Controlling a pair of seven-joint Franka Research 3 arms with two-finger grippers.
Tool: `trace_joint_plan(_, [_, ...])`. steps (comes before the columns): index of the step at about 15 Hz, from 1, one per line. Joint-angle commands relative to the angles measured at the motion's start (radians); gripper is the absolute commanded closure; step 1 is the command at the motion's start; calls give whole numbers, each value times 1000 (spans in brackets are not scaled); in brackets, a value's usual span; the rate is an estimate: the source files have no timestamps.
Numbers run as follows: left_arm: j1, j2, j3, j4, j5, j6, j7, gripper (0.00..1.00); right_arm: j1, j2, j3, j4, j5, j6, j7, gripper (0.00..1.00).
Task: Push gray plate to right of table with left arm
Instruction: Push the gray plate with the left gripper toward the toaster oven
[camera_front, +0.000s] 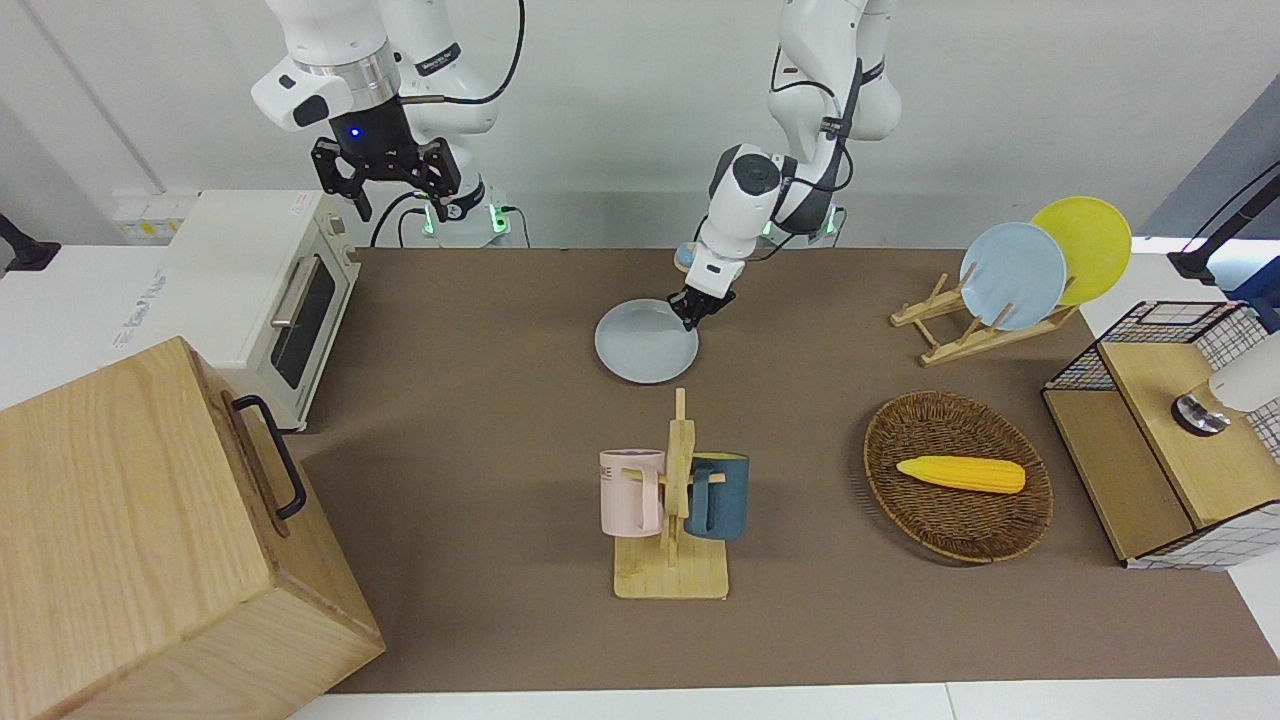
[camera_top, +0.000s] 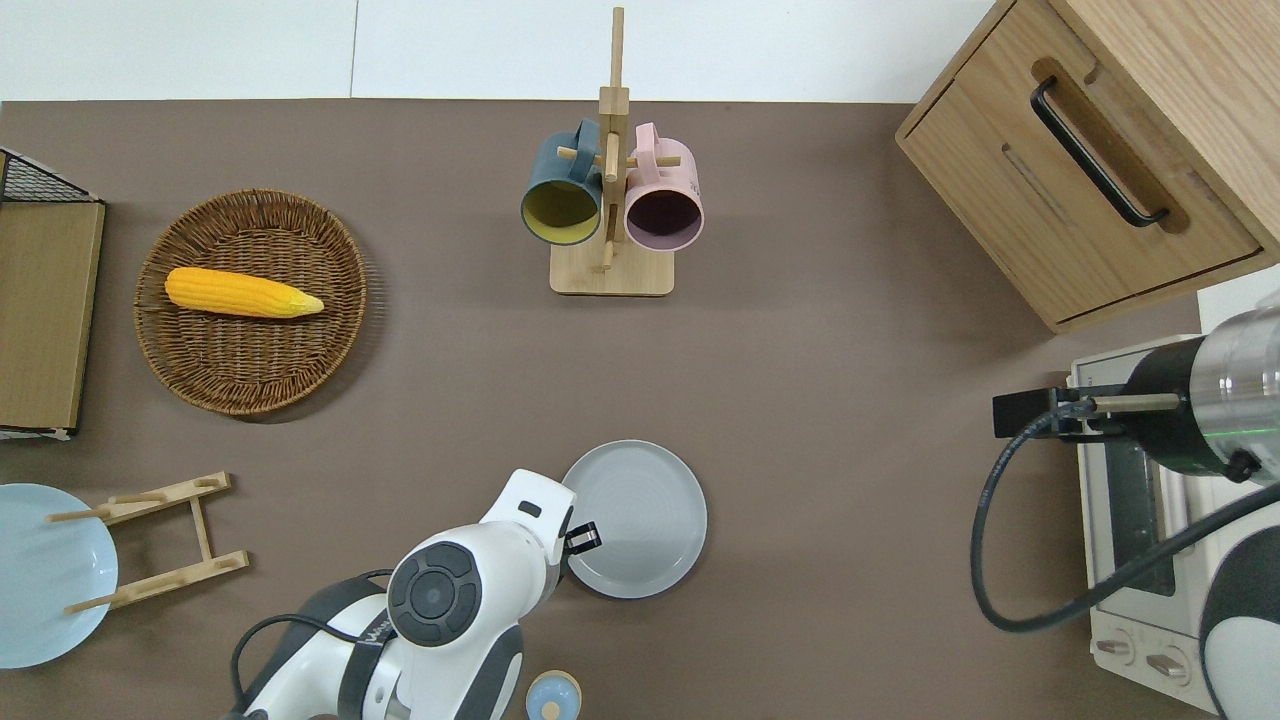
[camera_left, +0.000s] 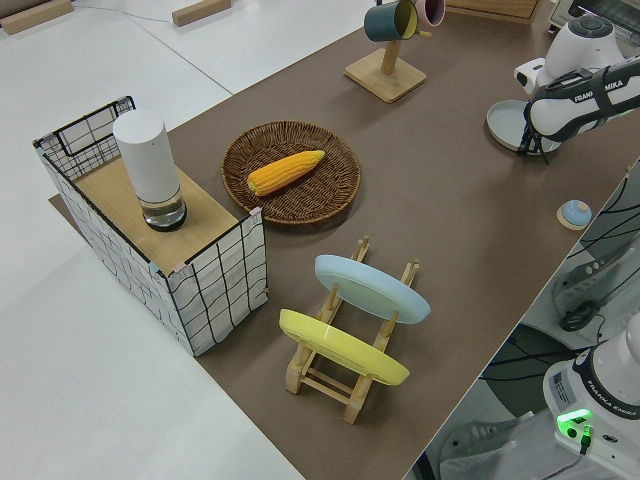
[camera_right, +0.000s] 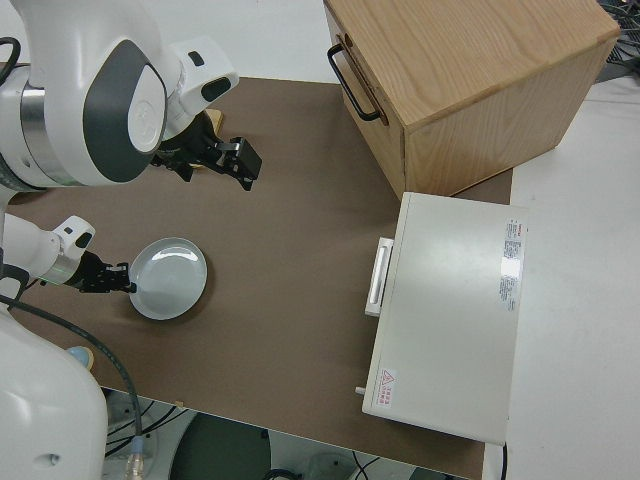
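I am in the pushing step, as I judge it: my left fingers (camera_top: 585, 538) are down at the rim of the gray plate (camera_top: 640, 515), on its edge toward the left arm's end of the table (camera_top: 850, 330). The tip looks narrow, and my fingers are closed, but I cannot tell whether they clasp the rim or only press it. The plate lies flat on the table about midway along it, nearer to the robots than the mug rack (camera_top: 610, 200), with open brown top between it and the toaster oven (camera_top: 1125, 520). The next move, I reckon, calls for a low, level sweep toward the right arm's end, with contact kept at the rim. Being round, the plate has no long axis and points nowhere; its hollow faces up. My right arm is parked.
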Motion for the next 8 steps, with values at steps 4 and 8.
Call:
trace_joint_plan(4, [-142,106,84,131,-19,16,-95,1000,-24,-27,14,-27,21,0,10,5])
trace_joint_plan(8, [-162,132,84,172,-46,16,-96,1000,-24,-27,14,-27,21,0,12,5])
